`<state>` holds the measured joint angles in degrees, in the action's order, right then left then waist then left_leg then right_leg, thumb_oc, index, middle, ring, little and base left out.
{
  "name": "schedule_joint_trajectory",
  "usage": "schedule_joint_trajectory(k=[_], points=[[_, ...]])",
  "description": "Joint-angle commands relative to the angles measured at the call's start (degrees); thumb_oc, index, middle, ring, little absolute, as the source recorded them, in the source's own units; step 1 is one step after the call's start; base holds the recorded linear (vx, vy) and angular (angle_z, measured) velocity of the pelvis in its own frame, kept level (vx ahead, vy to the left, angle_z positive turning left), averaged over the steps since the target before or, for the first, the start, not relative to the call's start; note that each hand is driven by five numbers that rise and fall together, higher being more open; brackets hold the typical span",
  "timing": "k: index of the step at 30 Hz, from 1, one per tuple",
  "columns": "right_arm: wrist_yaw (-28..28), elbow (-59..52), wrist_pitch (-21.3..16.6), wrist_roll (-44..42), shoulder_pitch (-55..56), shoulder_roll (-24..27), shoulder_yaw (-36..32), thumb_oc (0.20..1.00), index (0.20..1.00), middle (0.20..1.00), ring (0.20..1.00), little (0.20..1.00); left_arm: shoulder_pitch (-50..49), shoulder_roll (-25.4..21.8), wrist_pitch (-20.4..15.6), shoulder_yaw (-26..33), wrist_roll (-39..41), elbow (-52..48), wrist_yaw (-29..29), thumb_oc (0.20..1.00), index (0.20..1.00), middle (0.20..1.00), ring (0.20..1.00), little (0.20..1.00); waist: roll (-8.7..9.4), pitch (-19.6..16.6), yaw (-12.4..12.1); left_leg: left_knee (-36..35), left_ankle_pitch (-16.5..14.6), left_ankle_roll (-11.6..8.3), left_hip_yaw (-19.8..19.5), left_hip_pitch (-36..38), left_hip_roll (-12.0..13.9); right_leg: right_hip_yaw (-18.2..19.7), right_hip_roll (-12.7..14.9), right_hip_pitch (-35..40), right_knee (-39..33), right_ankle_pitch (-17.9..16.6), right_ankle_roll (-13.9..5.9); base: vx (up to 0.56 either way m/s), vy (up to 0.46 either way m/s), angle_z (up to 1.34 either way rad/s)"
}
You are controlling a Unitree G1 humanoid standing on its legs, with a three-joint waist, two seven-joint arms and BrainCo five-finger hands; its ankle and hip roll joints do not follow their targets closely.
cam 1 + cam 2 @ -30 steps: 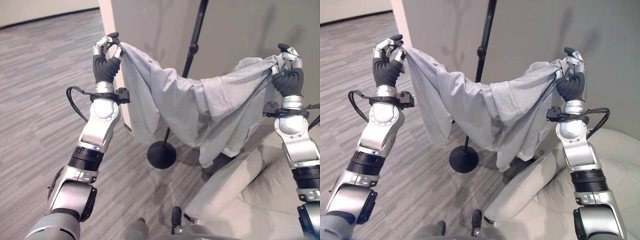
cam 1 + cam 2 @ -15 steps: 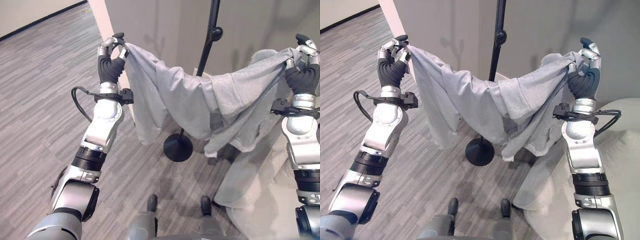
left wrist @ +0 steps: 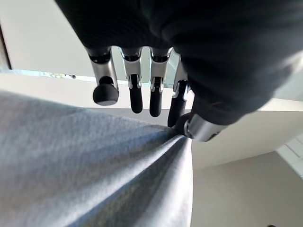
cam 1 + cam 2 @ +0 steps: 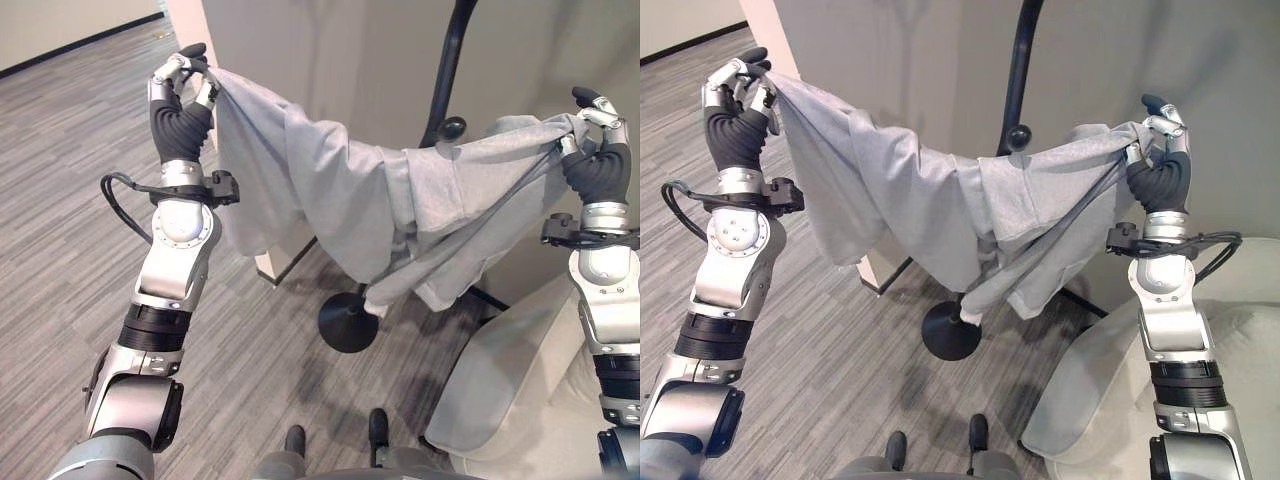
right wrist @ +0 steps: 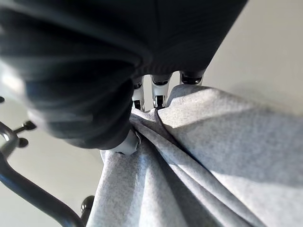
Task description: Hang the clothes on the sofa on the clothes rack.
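Left hand [image 4: 180, 95] at upper left and right hand [image 4: 597, 135] at upper right each pinch a corner of the grey garment [image 4: 380, 200], spreading it before the black clothes rack [image 4: 447, 75] for draping.

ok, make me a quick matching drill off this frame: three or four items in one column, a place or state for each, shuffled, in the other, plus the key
Items:
1. grey garment
2. left hand
3. clothes rack
4. sofa

Places or states:
A. stands on the floor behind the cloth, round black base below the sagging middle
B. pale, low at the robot's right side
C. stretched in the air between the two hands, middle drooping
D. raised, pinching one end of the cloth

The right hand grips the other end.

Pairs: 1-C, 2-D, 3-A, 4-B
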<state>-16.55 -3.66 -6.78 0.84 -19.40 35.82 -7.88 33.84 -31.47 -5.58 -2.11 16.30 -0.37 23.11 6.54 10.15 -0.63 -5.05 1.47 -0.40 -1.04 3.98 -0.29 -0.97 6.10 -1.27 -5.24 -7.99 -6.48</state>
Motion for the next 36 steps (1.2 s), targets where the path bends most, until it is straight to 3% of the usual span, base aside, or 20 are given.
schedule_joint_trajectory(k=[1, 7, 15, 19, 26, 30, 33, 36], points=[[0.81, -3.14, -3.86, -2.13, 1.26, 3.96, -4.14, 0.200, 0.200, 0.200, 0.200, 0.200, 0.41, -1.90, -4.29, 0.33, -1.31, -0.39, -0.63, 0.200, 0.200, 0.200, 0.200, 0.200, -0.21, -7.08, 0.34, 0.05, -3.13, -2.30, 0.93, -2.43, 1.42, -2.40, 2.13, 2.13, 0.24, 4.10, -4.59, 0.02, -0.010, -0.03], [3.44, -5.99, -5.01, -2.38, 4.87, 4.67, -7.06, 0.200, 0.200, 0.200, 0.200, 0.200, -3.39, -3.17, -5.26, 3.78, -0.29, -4.07, -2.35, 0.200, 0.200, 0.200, 0.200, 0.200, -0.53, -7.68, 0.68, 0.05, -3.42, -2.26, 1.16, -2.29, 1.59, -2.60, 2.41, 2.20, 0.24, 4.22, -4.77, 0.00, -0.002, -0.01], [9.76, -12.05, -8.24, -8.46, 10.43, 5.12, -15.61, 0.200, 0.200, 0.200, 0.200, 0.200, -16.11, -3.32, -8.78, 16.16, 4.26, -16.24, -5.68, 0.200, 0.200, 0.200, 0.200, 0.200, -0.30, -8.25, -0.40, 0.05, -3.56, -2.22, 0.74, -2.58, 1.39, -2.73, 2.85, 2.26, 0.24, 4.43, -4.83, 0.00, -0.003, 0.01], [7.77, -11.84, -9.56, -9.72, 9.45, 4.32, -18.26, 0.200, 0.200, 0.200, 0.200, 0.200, -16.79, -3.54, -10.61, 19.32, 5.09, -19.70, -5.37, 0.200, 0.200, 0.200, 0.200, 0.200, -0.09, -8.59, -0.96, 0.05, -3.76, -2.28, 0.34, -2.49, 1.35, -3.02, 3.02, 2.72, 0.24, 4.81, -4.89, 0.00, -0.015, 0.05], [0.07, -8.20, -9.86, -6.22, 1.56, 8.48, -15.69, 0.200, 0.200, 0.200, 0.200, 0.200, -6.71, -8.04, -11.86, 13.14, 4.63, -16.30, -3.28, 0.200, 0.200, 0.200, 0.200, 0.200, -0.48, -9.34, -1.25, 0.05, -4.13, -2.47, 0.08, -1.80, 1.44, -3.71, 3.18, 3.47, 0.24, 5.11, -5.01, 0.01, -0.013, 0.08], [-4.11, -4.69, -8.72, -3.87, -5.52, 13.04, -10.47, 0.200, 0.200, 0.200, 0.200, 0.200, 4.40, -11.83, -12.08, 5.20, 5.07, -11.00, -1.17, 0.200, 0.200, 0.200, 0.200, 0.200, -0.99, -10.06, -0.91, 0.05, -4.23, -2.61, 0.31, -1.36, 1.48, -4.03, 3.17, 3.80, 0.24, 5.13, -5.11, 0.00, 0.000, 0.00], [-8.09, 1.68, -6.13, -1.80, -15.22, 20.05, -2.67, 0.200, 0.200, 0.200, 0.200, 0.200, 18.38, -16.12, -11.29, -4.93, 3.80, -3.08, 1.46, 0.200, 0.200, 0.200, 0.200, 0.200, -1.13, -10.52, -0.55, 0.05, -4.24, -2.78, 0.54, -1.10, 1.60, -3.97, 3.05, 3.86, 0.24, 4.99, -5.18, 0.02, -0.004, -0.01], [-9.39, 7.04, -4.77, -2.45, -21.70, 23.48, 2.54, 0.200, 0.200, 0.200, 0.200, 0.200, 25.75, -16.96, -11.40, -10.58, 5.54, 2.18, 1.66, 0.200, 0.200, 0.200, 0.200, 0.200, -1.14, -10.47, -0.39, 0.05, -4.78, -2.88, 0.57, -0.90, 1.76, -3.91, 2.94, 3.96, 0.24, 5.34, -5.35, 0.05, -0.003, 0.00]])
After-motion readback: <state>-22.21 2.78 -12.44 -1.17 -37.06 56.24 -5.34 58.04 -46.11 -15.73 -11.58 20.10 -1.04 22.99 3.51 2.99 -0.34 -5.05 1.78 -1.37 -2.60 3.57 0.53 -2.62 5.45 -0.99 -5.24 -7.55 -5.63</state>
